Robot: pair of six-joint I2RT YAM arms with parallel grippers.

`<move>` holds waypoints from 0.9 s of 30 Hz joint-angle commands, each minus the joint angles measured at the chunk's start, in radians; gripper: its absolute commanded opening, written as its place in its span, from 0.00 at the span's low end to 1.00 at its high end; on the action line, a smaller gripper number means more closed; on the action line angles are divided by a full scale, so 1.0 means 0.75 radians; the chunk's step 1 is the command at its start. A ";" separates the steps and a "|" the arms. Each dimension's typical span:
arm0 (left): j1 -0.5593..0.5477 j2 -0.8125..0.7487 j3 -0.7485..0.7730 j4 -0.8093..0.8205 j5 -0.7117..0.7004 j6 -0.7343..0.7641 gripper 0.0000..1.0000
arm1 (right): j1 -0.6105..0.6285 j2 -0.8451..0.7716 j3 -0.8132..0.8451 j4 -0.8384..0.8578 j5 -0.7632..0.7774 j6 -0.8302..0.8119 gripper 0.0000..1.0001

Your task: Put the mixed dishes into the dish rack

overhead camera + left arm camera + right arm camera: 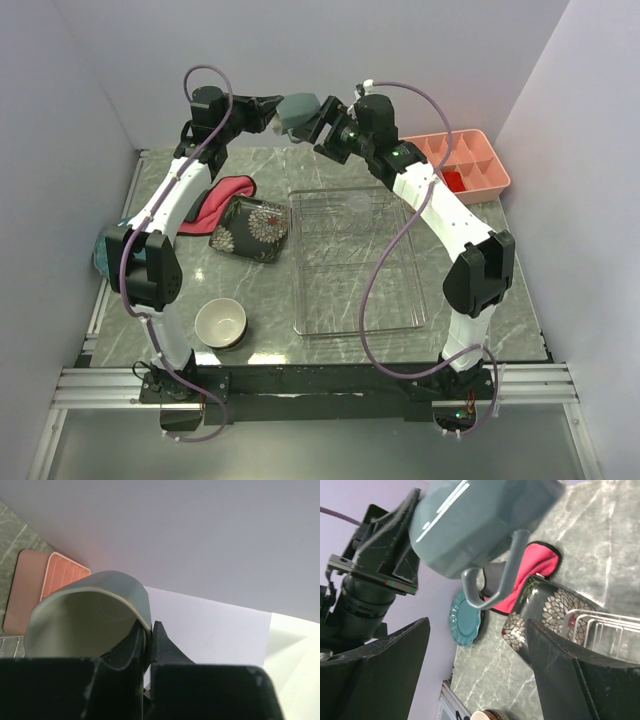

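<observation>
Pale lavender walls [300,50]; grey marble tabletop [265,290].

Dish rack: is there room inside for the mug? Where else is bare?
The dish rack looks bare, mostly its near half. Bare table lies between rack and cream-lined bowl. The far left is crowded: red-pink cloth, square plate, blue plate.

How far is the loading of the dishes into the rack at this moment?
Done: nothing visible; the rack seems to hold no dishes. In hand: the left fingers pinch the wall of the mug, raised beyond the rack's far end, and the open right fingers face its handle without touching it. Left: the square plate, the bowl and the blue plate lie on the table.
</observation>
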 commanded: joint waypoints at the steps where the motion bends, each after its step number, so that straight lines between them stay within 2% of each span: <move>1: -0.005 -0.082 0.060 0.163 -0.007 -0.054 0.01 | 0.006 -0.095 0.012 -0.022 0.094 0.004 0.85; 3: -0.011 -0.102 0.037 0.151 -0.009 -0.052 0.01 | 0.002 -0.070 0.033 0.005 0.074 0.010 0.84; 7: -0.044 -0.135 -0.004 0.118 -0.007 -0.073 0.01 | 0.004 -0.025 0.074 0.043 0.047 -0.002 0.73; 14: -0.066 -0.147 -0.008 0.079 0.001 -0.103 0.01 | 0.000 0.018 0.061 0.103 0.002 -0.008 0.69; 18: -0.064 -0.149 0.000 0.079 -0.003 -0.110 0.01 | -0.004 0.006 0.072 0.056 0.030 -0.026 0.72; 20: -0.056 -0.149 0.006 0.073 -0.007 -0.105 0.01 | -0.011 -0.039 0.047 0.003 0.077 -0.029 0.78; 21: -0.054 -0.147 0.007 0.069 -0.007 -0.103 0.01 | -0.021 -0.056 0.033 -0.012 0.098 -0.029 0.84; 27: -0.048 -0.139 0.035 0.055 -0.011 -0.122 0.01 | -0.031 -0.154 -0.094 -0.028 0.137 -0.033 0.87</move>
